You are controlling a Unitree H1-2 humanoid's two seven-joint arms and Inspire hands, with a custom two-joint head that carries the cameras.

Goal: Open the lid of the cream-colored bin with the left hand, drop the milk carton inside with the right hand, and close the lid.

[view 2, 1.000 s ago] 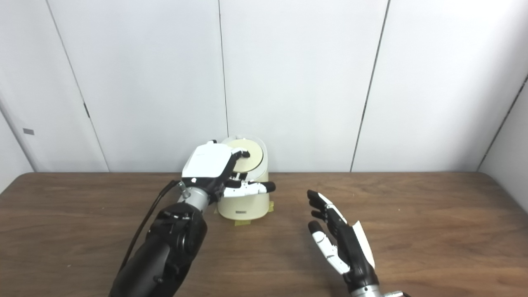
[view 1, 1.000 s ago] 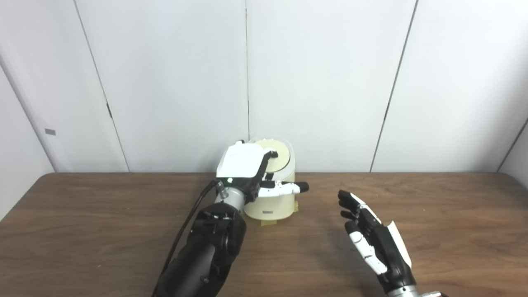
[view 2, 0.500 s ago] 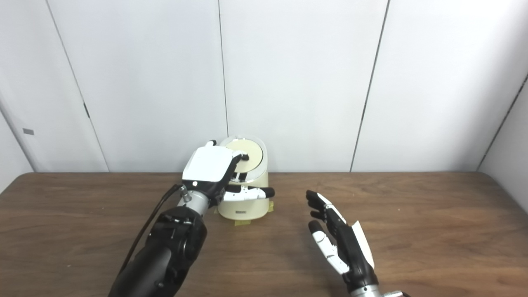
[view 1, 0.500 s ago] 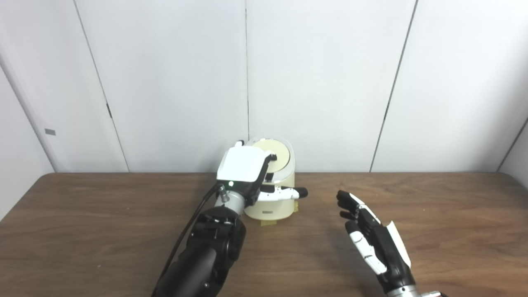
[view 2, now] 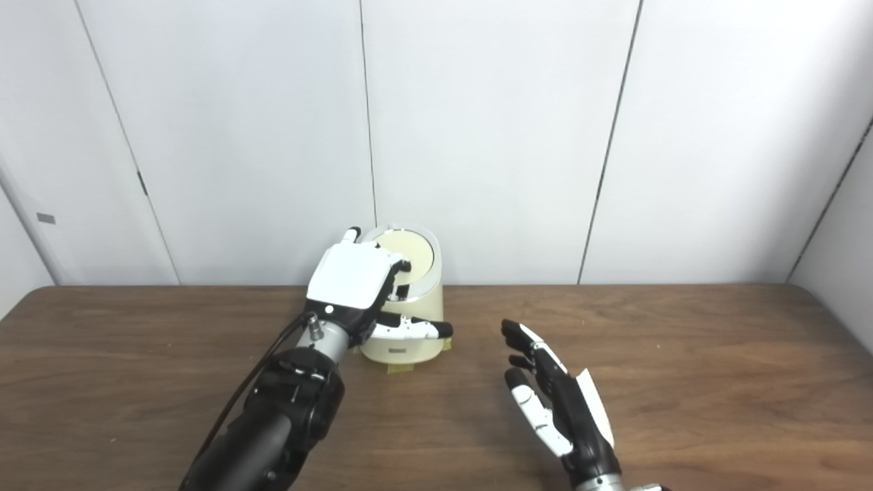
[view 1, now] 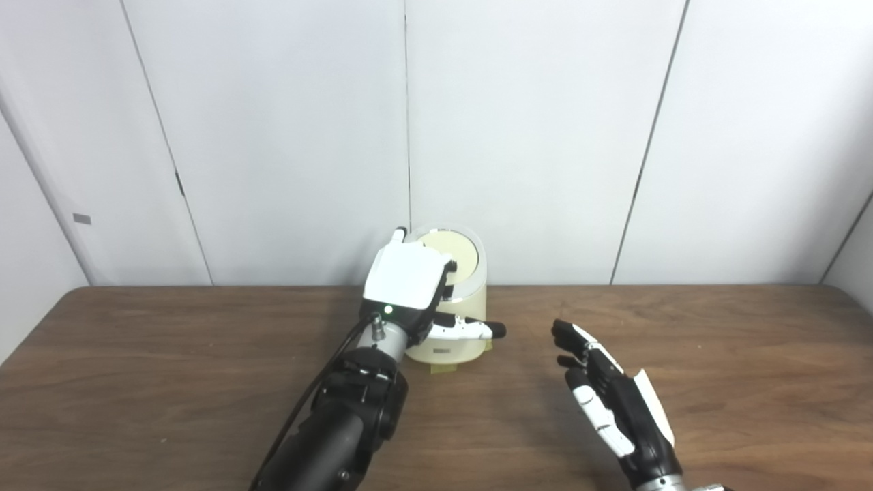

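The cream-colored bin (view 1: 455,346) stands at the table's far edge against the wall. Its round lid (view 1: 464,251) is tilted up, its cream face turned toward me. My left hand (view 1: 408,281) lies over the lid's left front, fingers curled onto its edge, thumb (view 1: 470,330) stretched out to the right across the bin's front. It grips nothing that I can see. My right hand (view 1: 610,404) hovers open and empty over the table to the right of the bin, palm facing left. No milk carton shows in either view.
The brown wooden table (view 1: 750,354) runs across the whole view. White wall panels (view 1: 545,136) rise straight behind the bin. Strips of yellow tape (view 1: 443,369) mark the bin's foot.
My left hand has come down and a little toward me. The right hand has drifted slightly back toward me.
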